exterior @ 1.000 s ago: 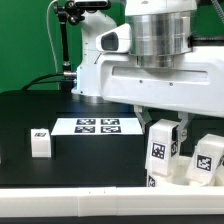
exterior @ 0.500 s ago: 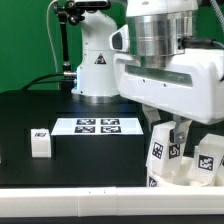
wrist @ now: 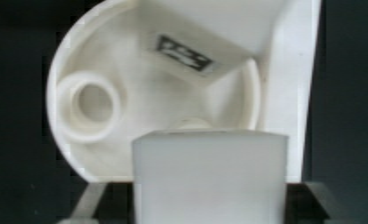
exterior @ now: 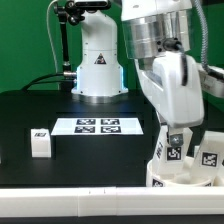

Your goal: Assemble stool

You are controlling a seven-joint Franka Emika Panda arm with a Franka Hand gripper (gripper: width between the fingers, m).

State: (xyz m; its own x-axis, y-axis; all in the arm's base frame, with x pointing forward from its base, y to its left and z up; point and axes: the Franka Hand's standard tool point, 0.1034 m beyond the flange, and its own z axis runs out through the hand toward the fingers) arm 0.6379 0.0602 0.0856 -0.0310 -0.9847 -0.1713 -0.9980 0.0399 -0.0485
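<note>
The stool's round white seat (exterior: pixel 172 178) sits at the exterior view's lower right. My gripper (exterior: pixel 176 140) reaches down onto it, shut on a white tagged leg (exterior: pixel 171 153) that stands upright on the seat. A second tagged leg (exterior: pixel 210 152) stands on the seat just to the right. A third leg (exterior: pixel 40 141) lies loose on the black table at the left. In the wrist view the held leg (wrist: pixel 207 170) fills the gap between my gripper (wrist: pixel 207 208) fingers. Behind it the seat (wrist: pixel 163 90) shows a round hole, and the second leg shows one tag.
The marker board (exterior: pixel 97 126) lies flat mid-table, behind the loose leg. A long white bar (exterior: pixel 80 191) runs along the table's front edge. The arm's white base (exterior: pixel 97 70) stands at the back, and a green wall lies behind it.
The hand has turned about its own axis, so its wide body now faces edge-on. The gripped leg has shifted slightly to the exterior view's right and stays on the seat.
</note>
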